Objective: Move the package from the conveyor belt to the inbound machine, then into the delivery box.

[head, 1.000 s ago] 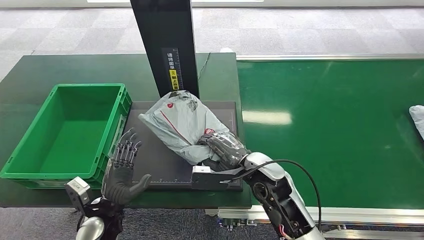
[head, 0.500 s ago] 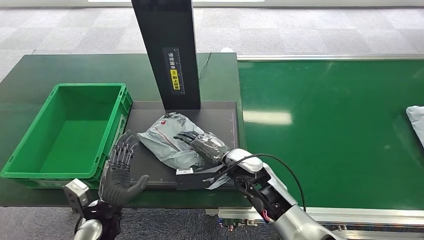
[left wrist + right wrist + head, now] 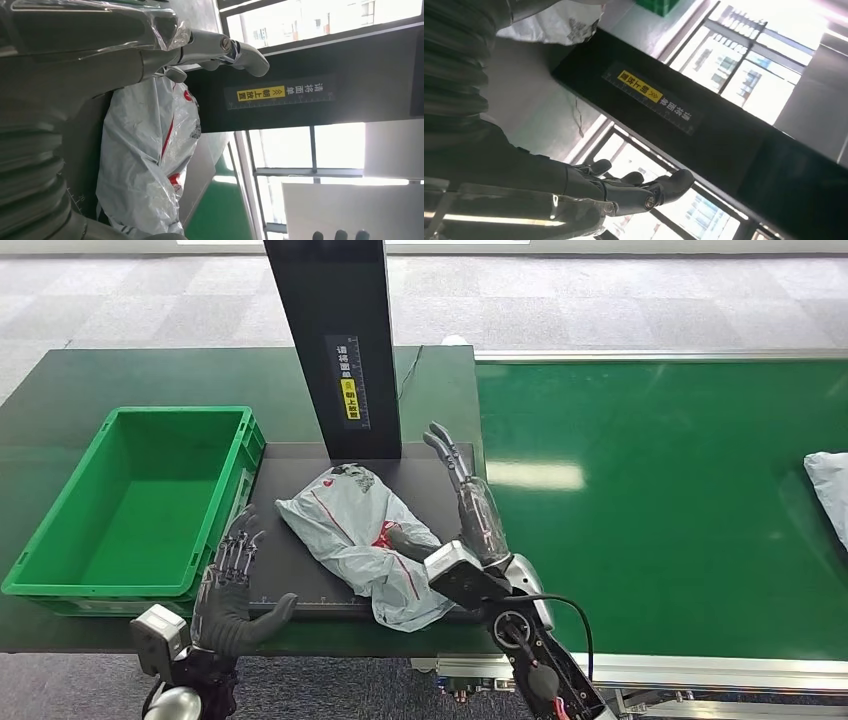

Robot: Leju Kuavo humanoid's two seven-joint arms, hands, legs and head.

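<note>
Grey package (image 3: 360, 540) flat on inbound machine (image 3: 440, 465) platform, below its black post, right of green delivery box (image 3: 60, 530). Right robot hand (image 3: 465, 495) beside package, fingers extended, empty. Left robot hand (image 3: 232, 580) spread, empty, near box.

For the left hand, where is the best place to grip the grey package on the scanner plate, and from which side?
Probably the package's bunched end nearest the green crate, approached from the crate side. The bag lies flat and slack, and the open left hand waits beside that end.
</note>
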